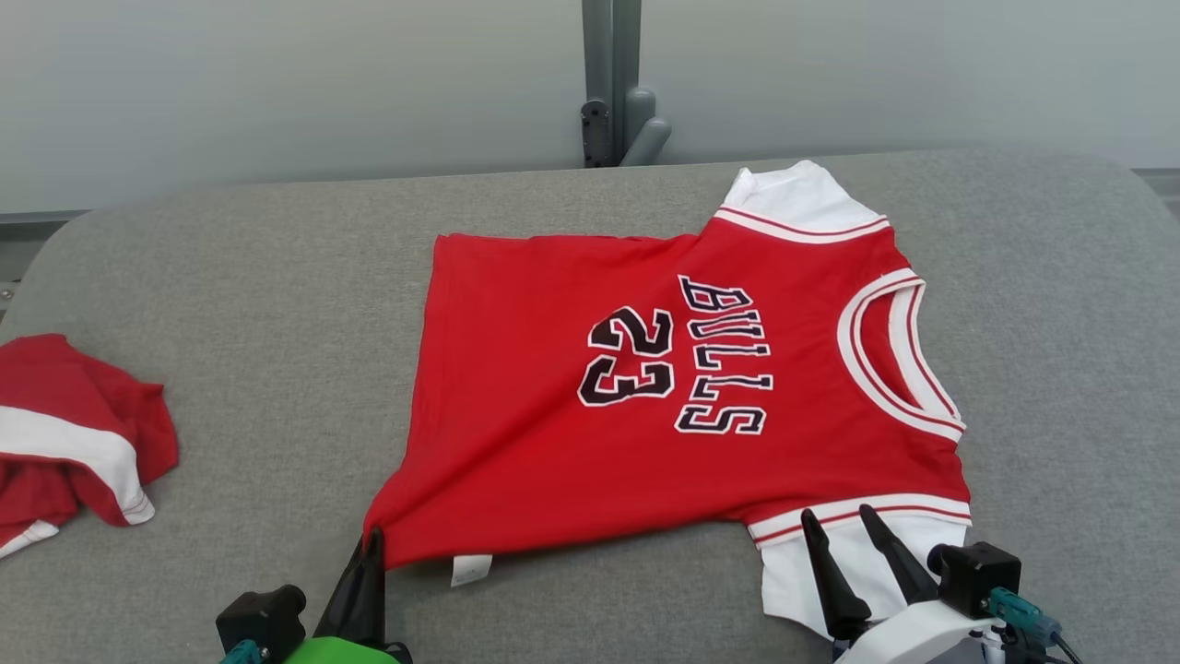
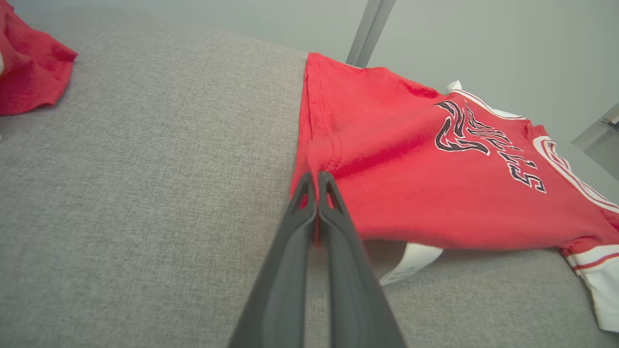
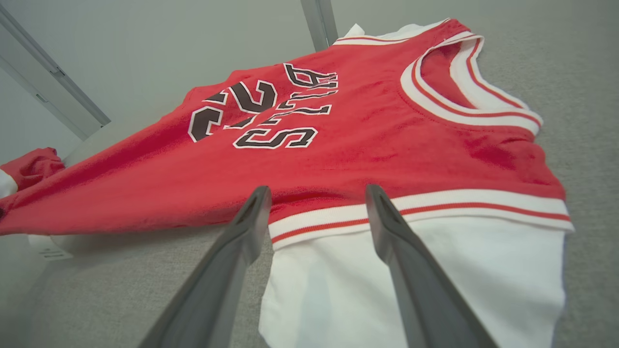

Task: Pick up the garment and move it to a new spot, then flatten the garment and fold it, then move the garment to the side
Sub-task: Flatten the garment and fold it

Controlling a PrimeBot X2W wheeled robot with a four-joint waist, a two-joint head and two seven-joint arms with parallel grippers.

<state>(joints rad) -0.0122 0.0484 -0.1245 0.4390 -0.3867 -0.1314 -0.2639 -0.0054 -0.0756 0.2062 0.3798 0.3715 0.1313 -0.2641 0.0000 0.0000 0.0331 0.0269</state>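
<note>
Now left fingers (image 1: pixel 364 581) pinch the jersey (image 1: pixel 572 369) by its hem; right fingers (image 1: pixel 830 572) gape over its sleeve (image 3: pixel 508 270).

A bright red basketball jersey (image 1: pixel 553 387) carries the word BULLS (image 1: pixel 724 355) and the number 23 (image 1: pixel 627 358) in black characters edged with white. Its neckline (image 1: pixel 885 369) is trimmed in white ribbing with thin red stripes. The same white-and-red banding runs along the armholes, beyond which plain white sleeves (image 1: pixel 793 195) show. A small white label (image 1: pixel 470 570) sits at the hem. The table covering (image 1: pixel 230 323) is a mottled mid-grey weave. The wall (image 1: pixel 277 83) is pale grey-green, with a darker grey post (image 1: pixel 610 74). A second garment (image 1: pixel 74 433) is red with a white band. The left gripper (image 1: pixel 373 535) and right gripper (image 1: pixel 837 512) have charcoal-black fingers. A green patch (image 1: pixel 336 650) marks the left arm and a white casing (image 1: pixel 922 632) the right.
</note>
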